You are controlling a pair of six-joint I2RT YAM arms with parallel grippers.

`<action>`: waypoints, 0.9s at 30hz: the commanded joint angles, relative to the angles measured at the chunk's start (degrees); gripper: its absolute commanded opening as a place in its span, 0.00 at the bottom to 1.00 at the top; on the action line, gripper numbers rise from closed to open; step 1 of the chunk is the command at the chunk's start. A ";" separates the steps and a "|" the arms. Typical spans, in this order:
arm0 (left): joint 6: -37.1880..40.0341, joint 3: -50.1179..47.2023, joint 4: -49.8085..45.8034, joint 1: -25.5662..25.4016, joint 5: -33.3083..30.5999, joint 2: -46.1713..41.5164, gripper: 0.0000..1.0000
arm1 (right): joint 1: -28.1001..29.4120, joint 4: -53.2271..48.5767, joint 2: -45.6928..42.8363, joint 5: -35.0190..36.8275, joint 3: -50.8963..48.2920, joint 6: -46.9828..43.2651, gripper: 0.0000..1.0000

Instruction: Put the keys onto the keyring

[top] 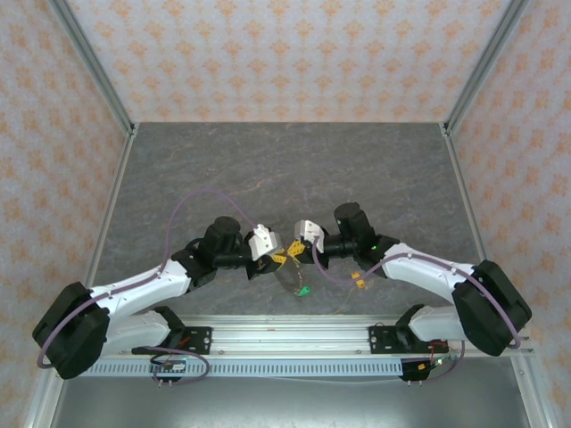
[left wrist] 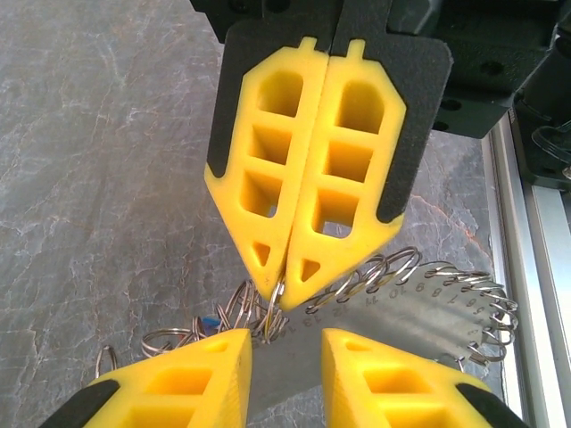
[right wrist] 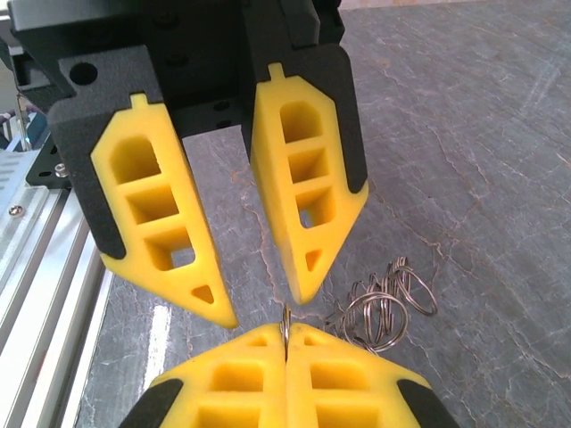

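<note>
Pinching what seems the thin keyring (right wrist: 285, 319), the right claw (right wrist: 285, 337) faces the parted left claw (right wrist: 263, 310).

Grey marbled tabletop (top: 285, 169) inside orange-patterned wallpaper walls (top: 285, 53), aluminium corner posts (top: 89, 62)

Keyring (right wrist: 379, 310): thin grey wire loops, bunched; one loop pinched in right gripper (right wrist: 285, 334). Green key (top: 303, 291) just beside.

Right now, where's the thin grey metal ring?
Right wrist view: ring pinched in the shut right hand, just below the open left hand, loose silver wire rings beside it.
</note>
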 commanded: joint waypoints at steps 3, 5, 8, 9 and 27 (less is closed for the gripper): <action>0.80 1.58 1.82 -0.23 -0.54 1.61 0.27 | -0.20 1.60 0.00 -4.25 2.48 -0.71 0.00; 0.20 1.04 3.80 -0.24 -1.04 1.85 0.27 | -0.20 1.24 -0.01 -4.40 2.49 -0.71 0.00; 0.22 1.47 3.92 -0.24 -0.57 2.44 0.27 | -0.20 1.21 -0.30 -4.81 2.36 -0.37 0.00; 0.11 1.55 4.00 -0.24 -0.30 2.54 0.27 | -0.20 1.08 -0.33 -4.82 2.41 -0.36 0.00; 1.33 2.14 3.30 -0.37 -1.40 2.35 0.00 | -0.20 -3.48 -1.16 -4.47 3.46 -1.48 0.04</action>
